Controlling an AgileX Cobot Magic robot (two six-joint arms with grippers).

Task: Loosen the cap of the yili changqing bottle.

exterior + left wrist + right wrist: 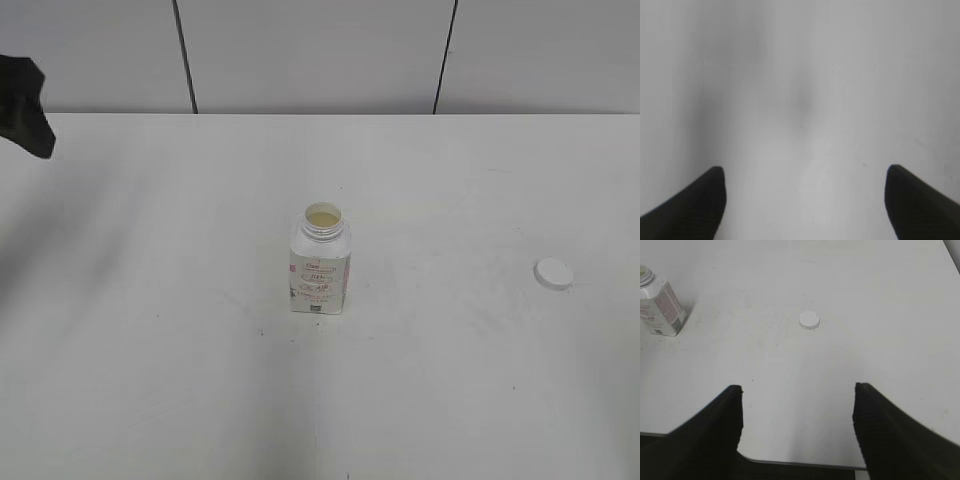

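Observation:
The yili changqing bottle stands upright mid-table with its neck open; it also shows at the top left of the right wrist view. The white cap lies flat on the table far to the bottle's right, apart from it, and shows in the right wrist view. My left gripper is open and empty over bare table; only a dark part of that arm shows at the exterior view's left edge. My right gripper is open and empty near the table's front edge, short of the cap.
The white table has faint scuffs. A grey panelled wall runs along the back edge. The table's front edge shows in the right wrist view.

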